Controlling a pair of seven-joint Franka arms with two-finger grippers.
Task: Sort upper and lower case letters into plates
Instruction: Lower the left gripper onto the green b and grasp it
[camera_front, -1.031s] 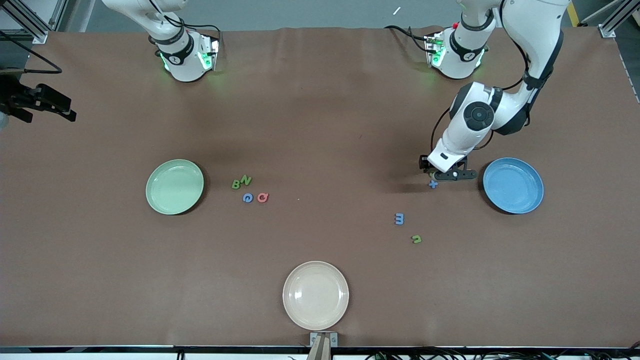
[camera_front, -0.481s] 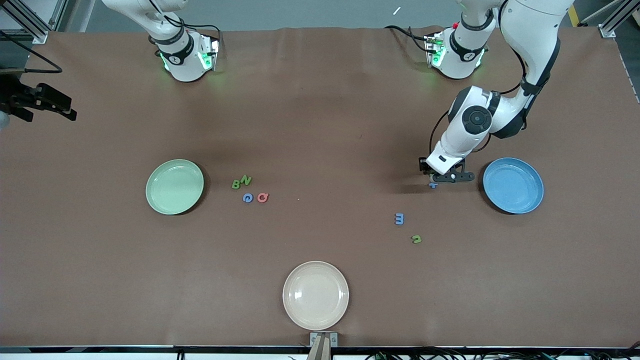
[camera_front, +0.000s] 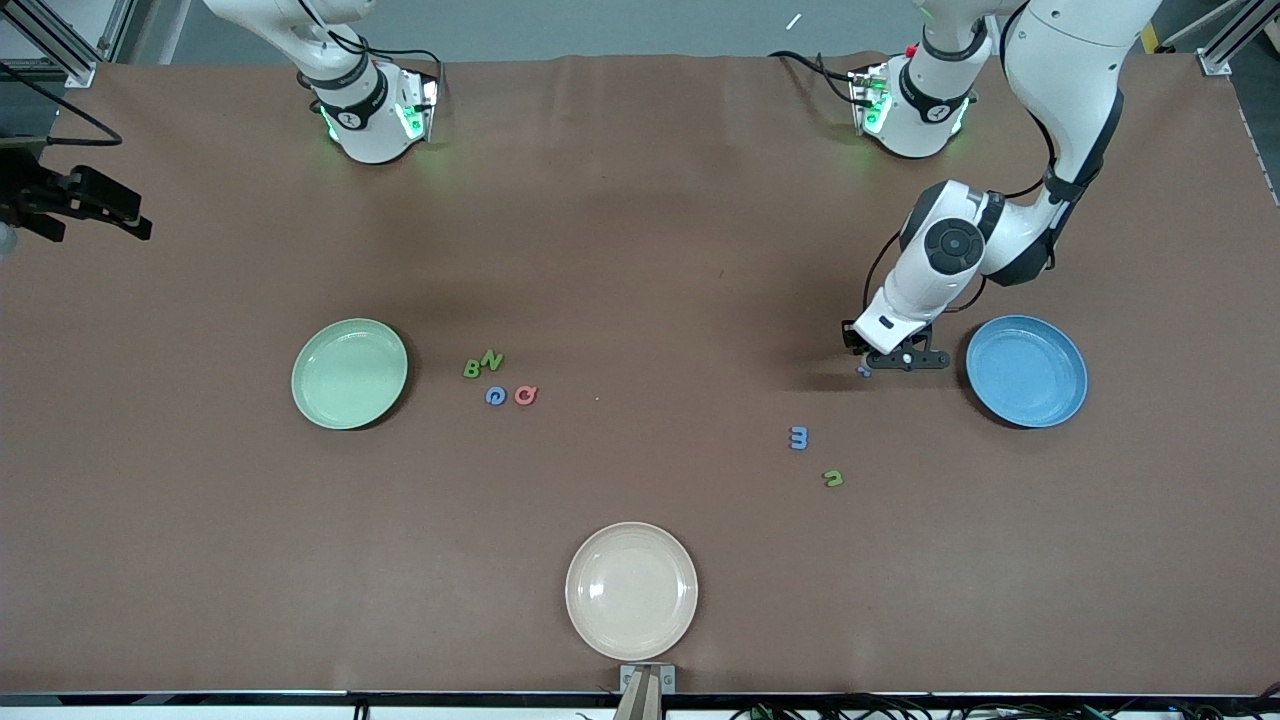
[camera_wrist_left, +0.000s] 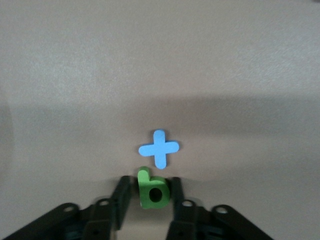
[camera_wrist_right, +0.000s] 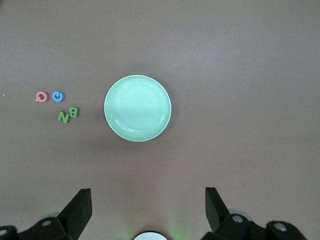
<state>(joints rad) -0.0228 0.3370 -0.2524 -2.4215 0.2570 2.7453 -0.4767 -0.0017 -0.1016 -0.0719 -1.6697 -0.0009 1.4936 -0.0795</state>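
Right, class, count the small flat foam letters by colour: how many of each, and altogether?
Green: 4 (green B, green N, green n, green b)
Blue: 3 (blue G, blue m, blue t)
Red: 1 (red G)
Total: 8 foam letters

White jointed arms (camera_front: 950, 260), black cables, green-lit bases, black two-finger hands (camera_wrist_left: 148, 197).

1. The left gripper (camera_wrist_left: 152, 192) now sits lower over the worktop (camera_front: 640, 250), its fingers (camera_wrist_left: 121, 197) drawn in around the green b (camera_wrist_left: 151, 189).
2. The blue t (camera_front: 864, 371) is now mostly hidden beneath it.
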